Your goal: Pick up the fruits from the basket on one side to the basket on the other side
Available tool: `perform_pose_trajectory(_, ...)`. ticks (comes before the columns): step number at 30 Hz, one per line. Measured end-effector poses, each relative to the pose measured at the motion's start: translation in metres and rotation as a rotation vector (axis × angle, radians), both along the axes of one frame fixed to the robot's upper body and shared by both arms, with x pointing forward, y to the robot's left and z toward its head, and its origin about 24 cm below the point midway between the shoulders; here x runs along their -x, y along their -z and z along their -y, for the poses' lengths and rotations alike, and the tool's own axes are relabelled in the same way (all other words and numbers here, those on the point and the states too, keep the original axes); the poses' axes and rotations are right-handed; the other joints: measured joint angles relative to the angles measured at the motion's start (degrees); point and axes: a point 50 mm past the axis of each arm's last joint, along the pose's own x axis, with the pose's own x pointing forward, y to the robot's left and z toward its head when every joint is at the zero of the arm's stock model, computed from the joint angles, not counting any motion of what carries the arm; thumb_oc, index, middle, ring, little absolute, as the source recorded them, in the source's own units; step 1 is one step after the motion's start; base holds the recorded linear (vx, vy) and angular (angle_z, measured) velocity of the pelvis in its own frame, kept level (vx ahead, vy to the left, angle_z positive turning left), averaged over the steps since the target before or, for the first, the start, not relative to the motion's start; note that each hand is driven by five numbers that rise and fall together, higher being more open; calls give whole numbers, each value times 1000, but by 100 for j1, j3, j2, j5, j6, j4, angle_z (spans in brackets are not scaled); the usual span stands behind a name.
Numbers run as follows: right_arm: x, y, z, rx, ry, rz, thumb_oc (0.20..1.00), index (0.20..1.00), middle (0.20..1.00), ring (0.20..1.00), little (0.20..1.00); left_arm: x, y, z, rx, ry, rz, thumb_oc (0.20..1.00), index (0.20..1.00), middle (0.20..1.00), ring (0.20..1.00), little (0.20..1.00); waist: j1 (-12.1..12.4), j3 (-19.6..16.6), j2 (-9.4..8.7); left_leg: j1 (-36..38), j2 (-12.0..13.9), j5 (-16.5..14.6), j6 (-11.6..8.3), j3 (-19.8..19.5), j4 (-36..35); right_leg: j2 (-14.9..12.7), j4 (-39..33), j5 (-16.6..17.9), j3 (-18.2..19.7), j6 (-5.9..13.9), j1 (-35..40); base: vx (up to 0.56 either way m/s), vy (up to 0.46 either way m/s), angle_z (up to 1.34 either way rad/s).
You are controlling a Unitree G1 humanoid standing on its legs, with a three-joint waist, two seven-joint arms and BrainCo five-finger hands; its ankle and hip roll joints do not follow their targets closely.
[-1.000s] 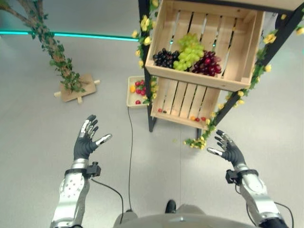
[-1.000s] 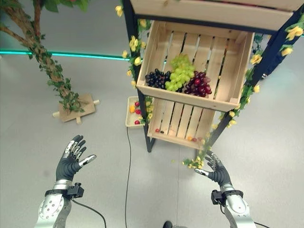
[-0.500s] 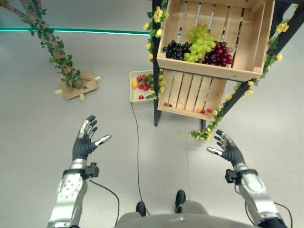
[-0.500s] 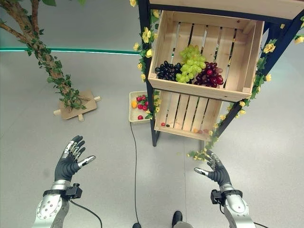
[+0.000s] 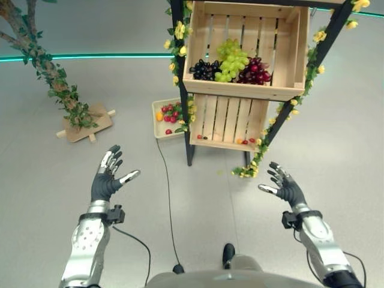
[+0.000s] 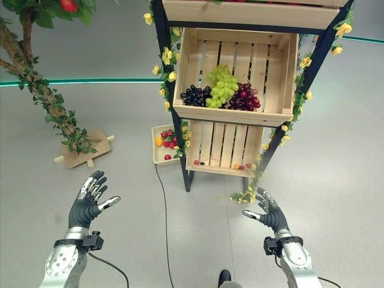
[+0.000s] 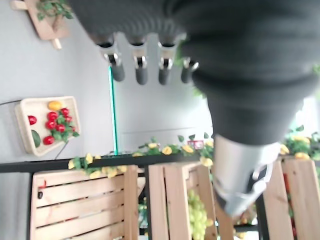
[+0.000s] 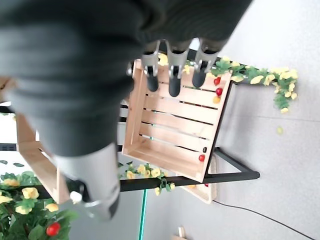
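Wooden crate [image 5: 240, 90] of grapes [image 5: 231, 63], red apple [image 6: 68, 5] in right eye view, left hand [image 5: 108, 180], right hand [image 5: 287, 187] fingers spread, empty

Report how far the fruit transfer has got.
Nothing looks moved yet. The grape bunches still lie in the upper crate, small fruits in the lower crate and the floor tray. Nothing is in hand: left hand and right hand are open and empty, short of the rack. Every pick remains.

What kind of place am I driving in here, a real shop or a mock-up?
Probably a staged fruit-stand mock-up on a bare indoor floor: a wooden crate of grapes on a black rack trimmed with yellow flowers, plus a leafy tree on a wooden foot.
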Motion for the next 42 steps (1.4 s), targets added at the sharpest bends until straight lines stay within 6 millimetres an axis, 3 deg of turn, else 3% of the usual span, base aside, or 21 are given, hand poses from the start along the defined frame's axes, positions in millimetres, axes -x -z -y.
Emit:
perform_pose_trajectory(8, 4, 3, 1, 0, 1, -15, 1000, 1000, 1000, 1000, 1000, 5, 4, -1, -4, -6, -20, 1000, 1000, 1000, 1000, 1000, 118, 0, 12, 1, 30, 5, -2, -193, 1, 3, -92, -15, -213, -42, 187, 9, -46, 16)
perform_pose_trajectory(11, 4, 3, 1, 2, 2, -16, 1000, 1000, 1000, 1000, 1000, 5, 4, -1, -3, -10, -20, 1000, 1000, 1000, 1000, 1000, 196, 0, 39, -237, 36, 38, 28, -516, 6, -4, -169, -17, -442, -53, 224, 3, -112, 54)
perform_pose_trajectory(12, 4, 2, 2, 5, 3, -15, 1000, 1000, 1000, 1000, 1000, 5, 4, -1, -2, -10, -21, 1000, 1000, 1000, 1000, 1000, 318, 7, 61, -356, 46, 65, -7, -662, 36, 14, -226, -17, -530, -60, 234, -21, -141, 51)
perform_pose_trajectory(17, 3, 1, 5, 15, 25, -9, 1000, 1000, 1000, 1000, 1000, 0, 1, 1, -1, -2, -2, 1000, 1000, 1000, 1000, 1000, 410, -13, 73, -703, 51, 216, -190, -1420, 107, 68, -573, 2, -1108, -103, 424, 29, -122, 84)
perform_pose_trajectory(19, -3, -3, 3, 15, 21, 13, 1000, 1000, 1000, 1000, 1000, 2, 2, -1, 1, -14, -12, 1000, 1000, 1000, 1000, 1000, 626, -14, 83, -708, 90, 212, -196, -1434, 91, 130, -668, 4, -1130, -109, 458, 88, -73, 9)
perform_pose_trajectory(23, -12, -10, 2, 15, 17, 47, 1000, 1000, 1000, 1000, 1000, 2, 2, -1, 7, -15, -9, 1000, 1000, 1000, 1000, 1000, 586, -21, 70, -670, 95, 197, -219, -1391, 82, 137, -690, -8, -1098, -95, 493, 51, -57, -5)
perform_pose_trajectory(27, -5, -4, 3, 15, 25, 22, 1000, 1000, 1000, 1000, 1000, 1, 2, 0, 7, -14, -7, 1000, 1000, 1000, 1000, 1000, 575, -25, 43, -667, 106, 190, -231, -1358, 81, 150, -711, -4, -1075, -98, 494, 45, -60, -4)
perform_pose_trajectory(28, -3, -4, 3, 15, 26, 18, 1000, 1000, 1000, 1000, 1000, 1, 1, 0, 7, -14, -6, 1000, 1000, 1000, 1000, 1000, 473, -25, 37, -664, 113, 189, -232, -1351, 81, 159, -729, -8, -1075, -93, 501, 48, -36, 0)
perform_pose_trajectory(42, -4, -4, 4, 15, 33, 21, 1000, 1000, 1000, 1000, 1000, 1, 2, 0, 5, -9, -8, 1000, 1000, 1000, 1000, 1000, 321, -68, -89, -495, 257, 181, -289, -1121, -92, 339, -982, 100, -905, -194, 606, 41, -28, -8)
